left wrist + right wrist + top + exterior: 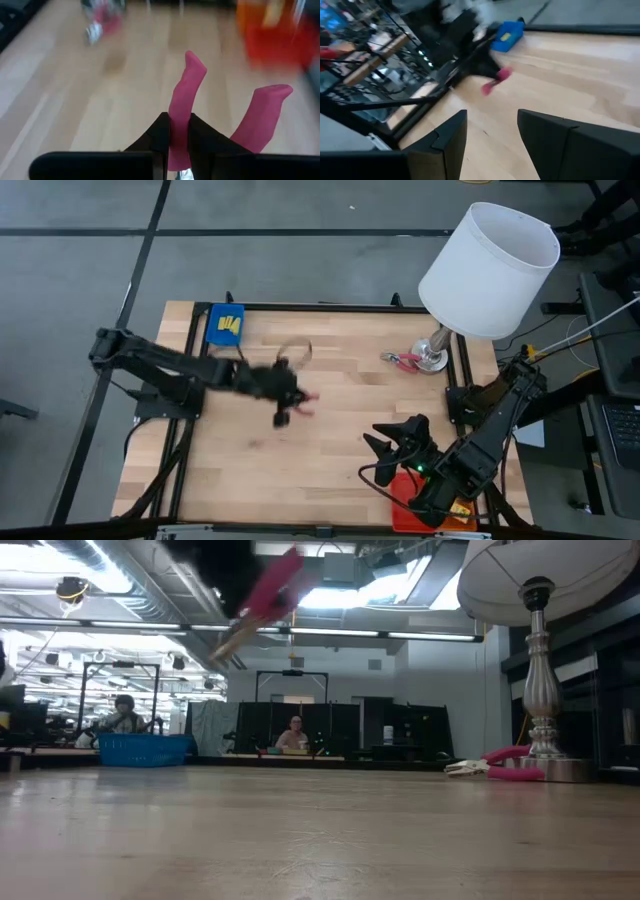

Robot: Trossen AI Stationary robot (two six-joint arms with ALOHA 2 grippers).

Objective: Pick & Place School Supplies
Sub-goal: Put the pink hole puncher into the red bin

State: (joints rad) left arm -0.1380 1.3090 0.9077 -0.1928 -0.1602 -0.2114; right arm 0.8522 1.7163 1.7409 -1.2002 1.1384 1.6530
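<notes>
Left fingers [175, 145] clamp one pink plier handle [182, 100]; no writing legible.

A big open robotics lab: exposed ceiling ducts [120, 585], strip lights, black-framed test rigs [290, 700], people seated at benches [295, 735] behind this wooden table [320, 830]

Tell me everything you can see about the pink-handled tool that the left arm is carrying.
The pink-handled tool has two curved handles with a rubbery-looking pink covering. The left pincer is shut on one handle; the other handle stands free and splayed to the side. A little bright metal shows below the grip. The tool is lifted off the wooden table, above its middle, and only the pincer touches it.
</notes>
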